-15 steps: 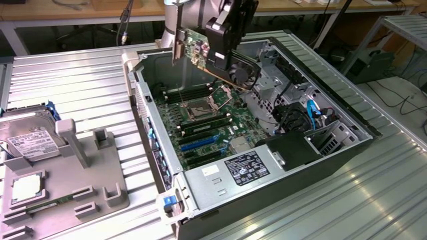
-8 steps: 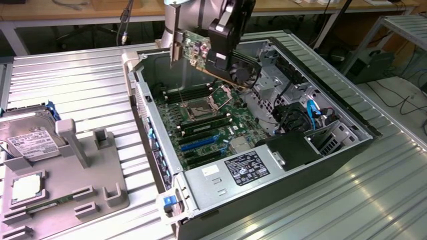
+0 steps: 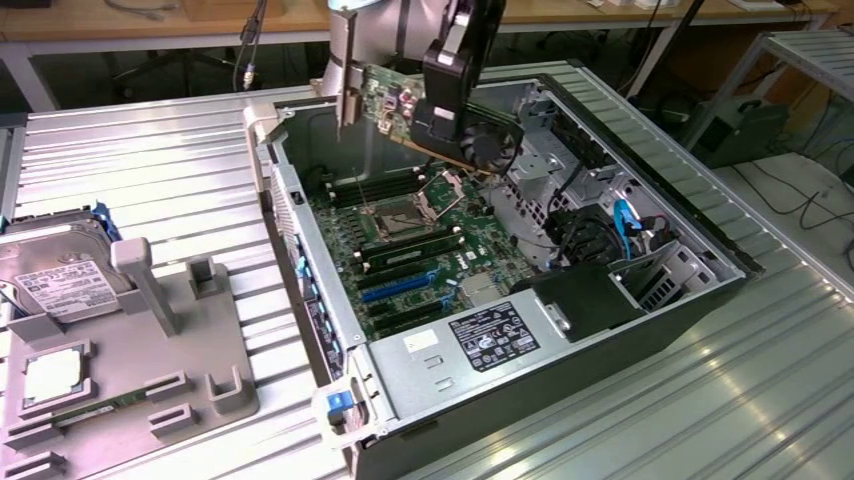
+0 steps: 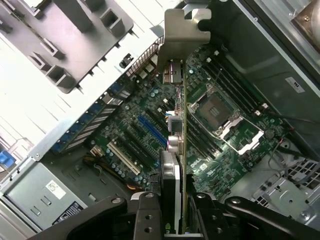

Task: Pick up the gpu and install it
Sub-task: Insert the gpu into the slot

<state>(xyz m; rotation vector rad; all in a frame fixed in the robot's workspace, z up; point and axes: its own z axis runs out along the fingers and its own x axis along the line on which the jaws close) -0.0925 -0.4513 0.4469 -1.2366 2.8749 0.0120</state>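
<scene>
Grey holder tray (image 3: 214, 390) with a hard drive (image 3: 54, 285) lies well away from my jaws. My gripper (image 3: 451, 120) is clenched on the gpu (image 3: 387, 105), held edge-down (silver bracket (image 4: 182, 35) farthest from my jaws) above the open computer case (image 3: 694, 250), over its motherboard (image 3: 414, 250).

Slatted table (image 3: 174, 160): case (image 3: 601, 400) (open), tray (image 3: 200, 385)
</scene>
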